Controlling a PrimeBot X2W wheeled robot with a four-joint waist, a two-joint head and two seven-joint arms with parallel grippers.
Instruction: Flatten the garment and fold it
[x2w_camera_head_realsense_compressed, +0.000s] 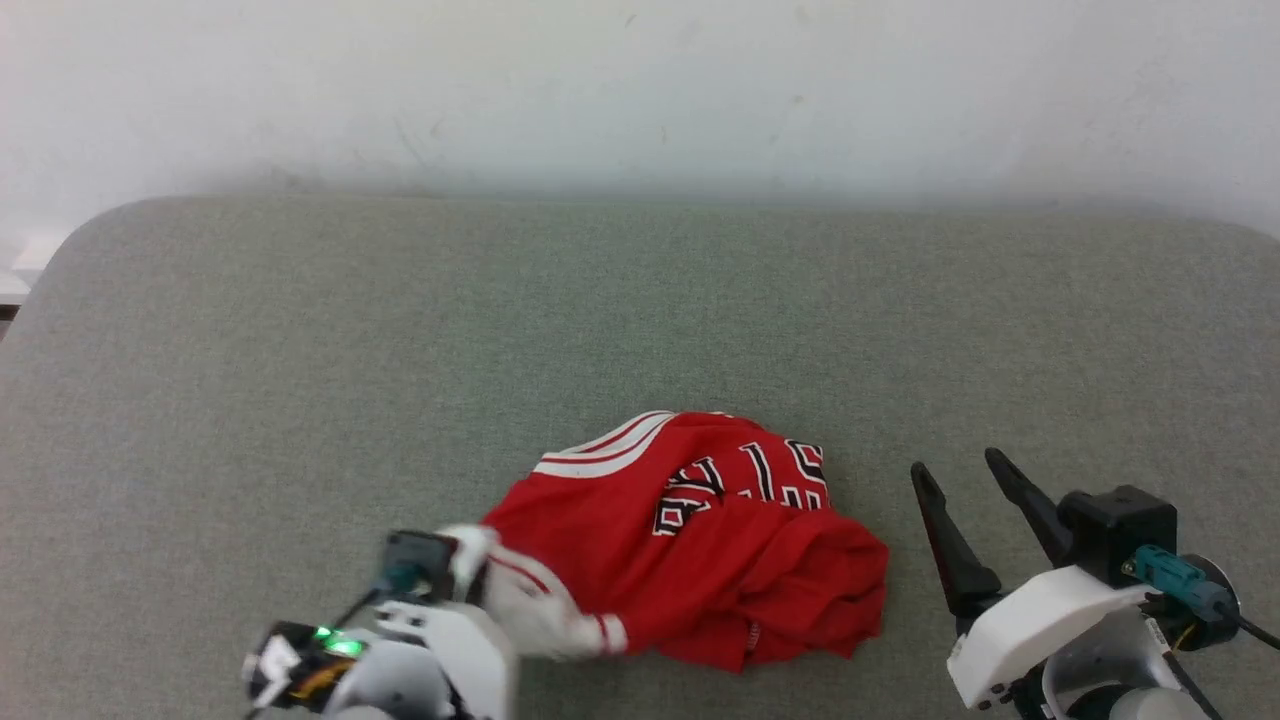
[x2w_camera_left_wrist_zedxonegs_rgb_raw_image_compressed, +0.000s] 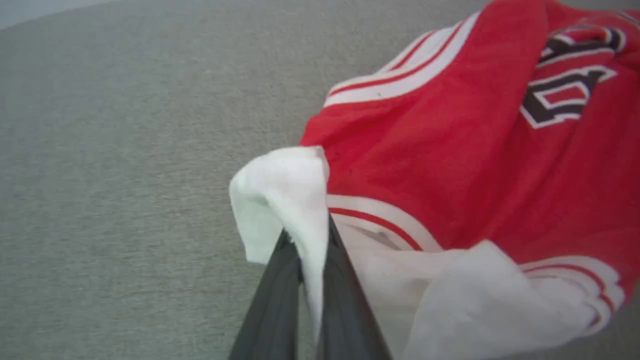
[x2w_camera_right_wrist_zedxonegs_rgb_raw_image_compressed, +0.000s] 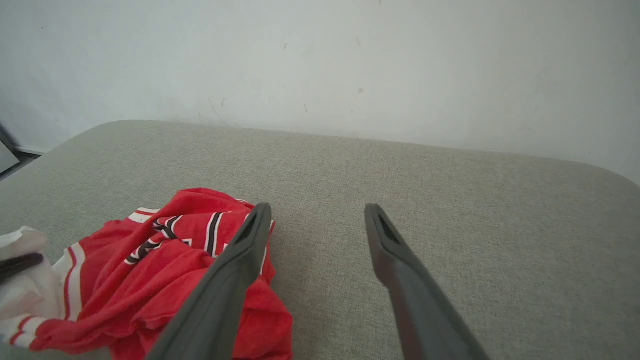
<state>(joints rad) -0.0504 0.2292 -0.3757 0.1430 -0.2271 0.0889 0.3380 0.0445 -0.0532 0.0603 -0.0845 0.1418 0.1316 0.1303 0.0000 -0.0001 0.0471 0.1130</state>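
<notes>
Barely started: garment (x2w_camera_head_realsense_compressed: 700, 540) is a crumpled heap near the table's (x2w_camera_head_realsense_compressed: 300, 350) near edge, nothing flattened or folded; left gripper (x2w_camera_left_wrist_zedxonegs_rgb_raw_image_compressed: 307, 235) is pinched on its white sleeve (x2w_camera_left_wrist_zedxonegs_rgb_raw_image_compressed: 280, 185), and right gripper (x2w_camera_head_realsense_compressed: 955, 462) is wide and empty further along that edge.

This looks like a robot test room or lab rather than a home, though little here settles it. The work surface is a broad desk (x2w_camera_head_realsense_compressed: 640, 300) with rounded corners, covered all over in plain grey-green woven cloth, with a plain whitish wall (x2w_camera_head_realsense_compressed: 640, 90) right behind it. The wall carries small scuffs and scratch marks (x2w_camera_right_wrist_zedxonegs_rgb_raw_image_compressed: 216, 106). The hardware fits a lab: a white moulded arm shell (x2w_camera_head_realsense_compressed: 1040, 620), an exposed teal plug (x2w_camera_head_realsense_compressed: 1172, 578) with loose cable behind the right tool (x2w_camera_head_realsense_compressed: 955, 462), and a lit green lamp (x2w_camera_head_realsense_compressed: 325, 634) on the left arm (x2w_camera_head_realsense_compressed: 450, 650). Past the desk's left edge a dark strip (x2w_camera_right_wrist_zedxonegs_rgb_raw_image_compressed: 10, 150) shows, too little of it to identify.
</notes>
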